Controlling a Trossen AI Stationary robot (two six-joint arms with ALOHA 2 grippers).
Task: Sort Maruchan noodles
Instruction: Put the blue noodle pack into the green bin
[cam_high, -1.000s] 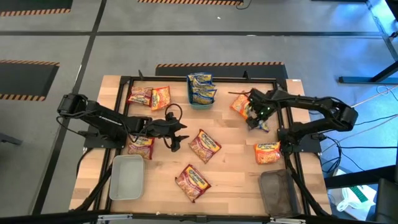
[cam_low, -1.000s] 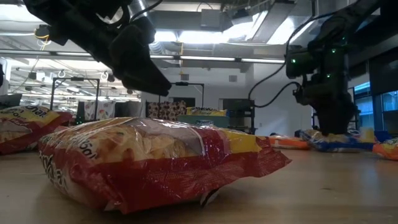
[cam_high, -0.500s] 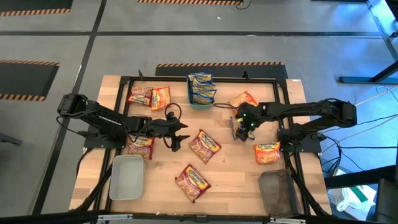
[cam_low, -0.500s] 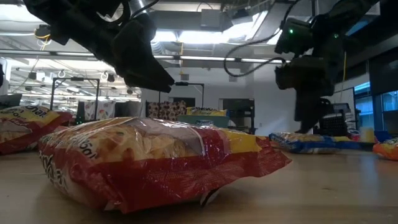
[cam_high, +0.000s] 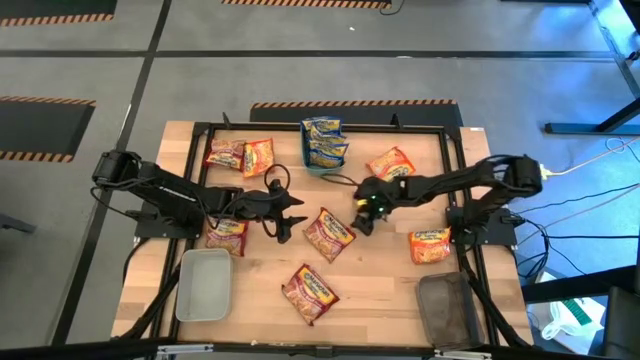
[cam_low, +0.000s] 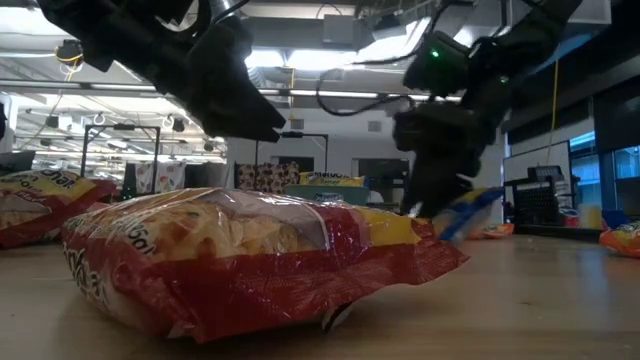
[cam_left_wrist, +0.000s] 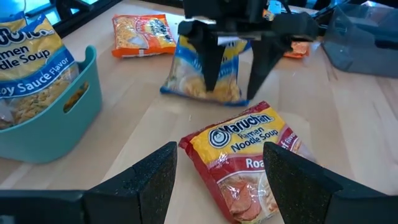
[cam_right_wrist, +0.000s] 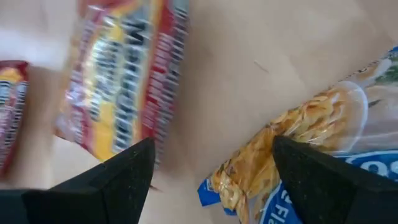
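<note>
My right gripper stands near the table's middle, open around a blue-and-yellow noodle packet, which also shows in the low view. Just left of it a red packet lies flat on the table. My left gripper hovers open beside that red packet and holds nothing. A teal bin at the far middle holds more blue-and-yellow packets. Orange packets and red packets lie scattered on the wood. My right gripper has the blue-and-yellow packet between its two widely spread fingers, which come from above, slanting down, and lie across it. The packet's side meets one finger. It hangs tilted, one end raised; whether the lower end touches the table I cannot tell.
A grey tray sits at the near left and a dark tray at the near right. Another red packet and an orange one lie at the far left. Bare wood shows between the middle packet and the near edge.
My right gripper has swept from the far right toward the table's middle, turning and tipping away from straight down. The blue-and-yellow packet has come along and now stands tilted where it lay flat. The orange packet that the gripper partly hid shows whole.
</note>
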